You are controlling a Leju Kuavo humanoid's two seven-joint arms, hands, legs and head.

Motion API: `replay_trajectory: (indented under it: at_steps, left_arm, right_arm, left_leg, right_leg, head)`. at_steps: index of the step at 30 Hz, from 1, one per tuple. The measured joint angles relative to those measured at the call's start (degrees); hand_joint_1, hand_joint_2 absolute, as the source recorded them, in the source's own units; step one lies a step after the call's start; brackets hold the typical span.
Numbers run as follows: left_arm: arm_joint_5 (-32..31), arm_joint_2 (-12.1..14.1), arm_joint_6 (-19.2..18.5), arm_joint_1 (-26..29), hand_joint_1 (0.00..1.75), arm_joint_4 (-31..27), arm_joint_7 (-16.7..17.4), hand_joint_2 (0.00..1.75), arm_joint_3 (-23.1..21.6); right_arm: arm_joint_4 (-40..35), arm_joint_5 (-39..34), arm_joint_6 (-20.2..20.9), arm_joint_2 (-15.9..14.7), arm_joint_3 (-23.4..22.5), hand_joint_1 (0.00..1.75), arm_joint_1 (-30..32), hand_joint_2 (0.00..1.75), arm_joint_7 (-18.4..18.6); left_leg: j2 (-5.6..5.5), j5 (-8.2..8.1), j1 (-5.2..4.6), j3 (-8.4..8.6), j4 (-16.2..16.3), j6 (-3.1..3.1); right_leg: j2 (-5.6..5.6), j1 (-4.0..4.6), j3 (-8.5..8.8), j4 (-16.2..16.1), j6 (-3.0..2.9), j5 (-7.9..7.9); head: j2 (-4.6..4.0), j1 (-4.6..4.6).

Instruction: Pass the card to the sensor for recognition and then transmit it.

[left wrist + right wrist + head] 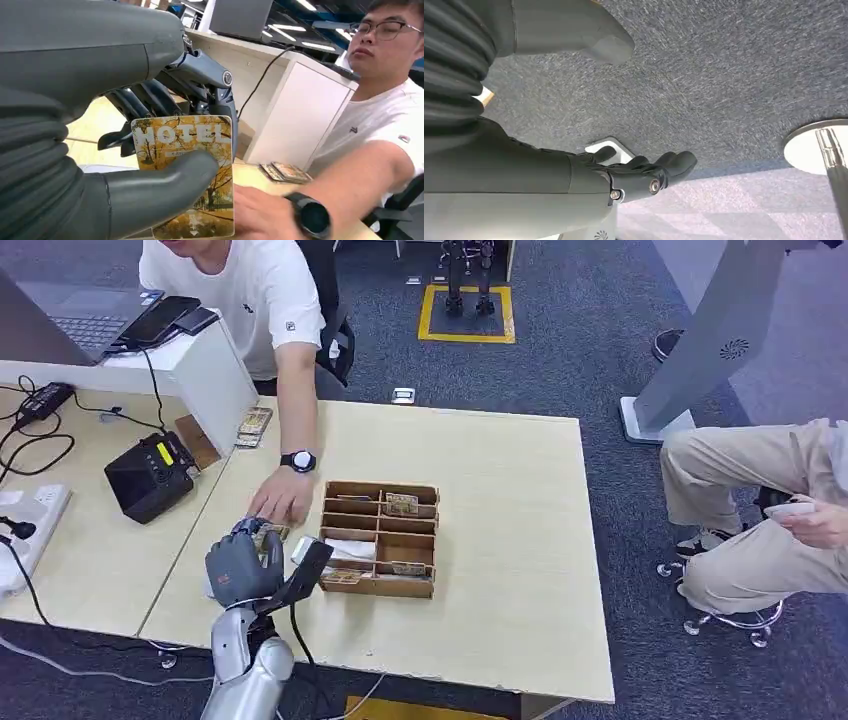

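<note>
The left hand (243, 568) hovers over the near left part of the pale table (500, 570), its fingers curled round a card (272, 532) whose edge just peeks out past them. A person's hand (281, 502), with a black watch (299, 461) at the wrist, reaches in from the far side and touches the card and the robot's fingers. Just to the right stands a brown divided box (381, 537) with cards in several compartments. On the next table to the left sits a black card reader (150, 476). A second person sits off to the right.

From the left wrist, the left hand (165, 150) pinches the card (185, 170) — a yellow autumn picture with the word HOTEL — between the thick thumb in front and the dark fingers (200, 85) behind. The person's hand (260, 215) touches the card's lower edge. A small stack of cards (285, 172) lies on the table beyond.

From the right wrist, the right hand (644, 172) hangs above grey carpet (734, 75) — fingers loosely extended, holding nothing.
</note>
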Motion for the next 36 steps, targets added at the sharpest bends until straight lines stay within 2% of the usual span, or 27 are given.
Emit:
replay_trajectory:
  at_steps: [9,13,17,21,26,29,31,36]
  left_arm:
    - [-0.50,0.96,0.02,0.46,1.75,1.25,1.62,1.75,-1.46]
    - [-0.20,1.16,0.02,0.76,1.75,1.22,1.01,1.75,-1.66]
    - [0.29,0.72,0.04,1.34,1.75,-0.07,-2.65,1.75,-1.57]
    - [0.46,-0.74,0.07,1.33,1.75,-2.10,-8.71,1.75,1.05]
    - [0.04,-0.90,0.07,1.26,1.75,-3.21,-11.22,1.75,4.43]
    - [-0.42,-0.92,0.07,1.18,1.75,-3.50,-11.21,1.75,5.58]
    - [-0.70,-0.85,0.07,1.21,1.75,-3.50,-10.03,1.75,5.79]
    - [-3.73,-0.68,0.02,1.21,1.75,-2.85,-4.54,1.75,5.73]
  right_arm:
    - [-0.28,-0.04,0.00,0.00,0.00,0.00,0.03,1.75,0.15]
    - [-0.28,-0.11,0.00,0.00,0.00,0.00,0.03,1.75,0.13]
    - [-0.28,-0.13,0.00,0.00,0.00,0.00,0.03,1.75,-0.07]
    - [-0.28,-0.13,0.00,0.00,0.00,0.00,0.03,1.75,-0.66]
    - [-0.28,-0.11,0.00,0.00,0.00,0.00,0.03,1.75,-0.81]
    - [-0.28,-0.11,0.00,0.00,0.00,0.00,0.03,1.75,-0.83]
    - [-0.28,-0.11,0.00,0.00,0.00,0.00,0.03,1.75,-0.87]
    - [-0.24,-0.07,0.00,0.00,0.00,0.00,0.02,1.75,-0.94]
  left_leg:
    - [0.00,0.00,0.00,0.00,0.00,0.00]
    - [0.00,0.00,0.00,0.00,0.00,0.00]
    - [-0.01,0.00,0.00,-0.01,0.00,0.00]
    - [0.02,0.00,0.00,0.03,0.00,0.00]
    - [0.04,0.01,0.01,0.04,0.00,-0.01]
    - [0.04,0.01,0.01,0.04,0.00,-0.01]
    - [0.04,0.01,0.01,0.03,0.00,-0.01]
    - [0.04,0.00,0.00,0.02,0.00,-0.01]
  right_leg:
    - [0.00,0.00,0.00,0.00,0.00,0.00]
    - [0.00,0.00,0.00,0.00,0.00,0.00]
    - [-0.01,0.00,0.00,0.00,0.00,0.00]
    - [0.03,0.00,0.01,0.00,0.00,0.01]
    - [0.03,0.00,0.00,0.00,0.00,0.00]
    - [0.03,0.01,0.00,0.00,0.00,0.00]
    - [0.02,0.01,0.00,0.00,0.00,0.00]
    - [0.02,0.00,0.01,0.00,0.00,0.00]
  head:
    - [-0.02,0.00]
    - [0.00,0.00]
    - [0.00,-0.02]
    - [0.00,-0.02]
    - [0.00,0.00]
    - [0.00,0.00]
    - [0.00,0.00]
    - [0.00,0.00]
